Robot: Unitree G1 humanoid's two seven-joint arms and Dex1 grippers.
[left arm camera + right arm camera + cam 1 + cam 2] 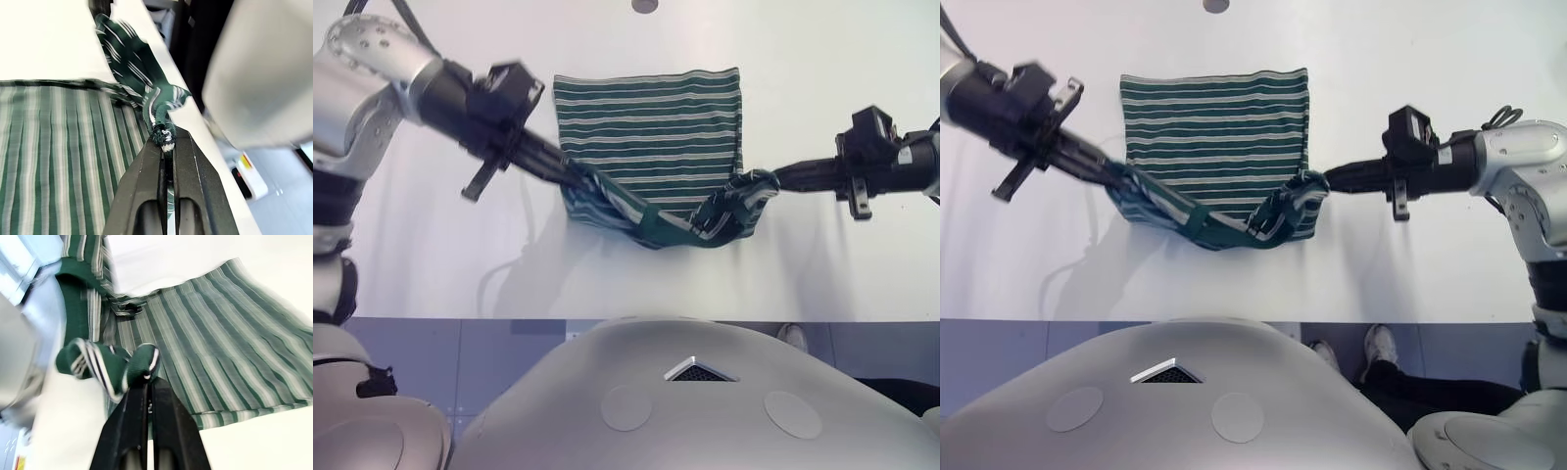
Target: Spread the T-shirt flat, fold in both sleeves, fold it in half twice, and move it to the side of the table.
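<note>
On the white table [431, 255], the T-shirt [651, 117] sat roughly in the middle, a bit toward the far side. It was dark green with thin pale stripes and was shaped into a rough rectangle. The far part of it lay flat on the tabletop with a pretty straight far edge.

The near edge was another story. It was up off the table, bunched and drooping in a loose sag between the two grippers.

The left gripper [576, 176] was at the shirt's near left corner, with its arm coming in at a slant from the far left. In the left wrist view its black fingers [190, 166] were squeezed close together on a scrunched wad of the striped cloth, and a twisted strip of fabric ran away from the tips.

The right gripper [777, 178] was at the near right corner, with its arm reaching in almost level from the right. Its fingers [168, 416] were clamped tight on a rolled-up bit of hem, which puffed out just past the tips.

The two grippers were well apart, about the shirt's width. There was also a small dark round spot [645, 5] at the table's far edge, but I couldn't tell what it was.
</note>
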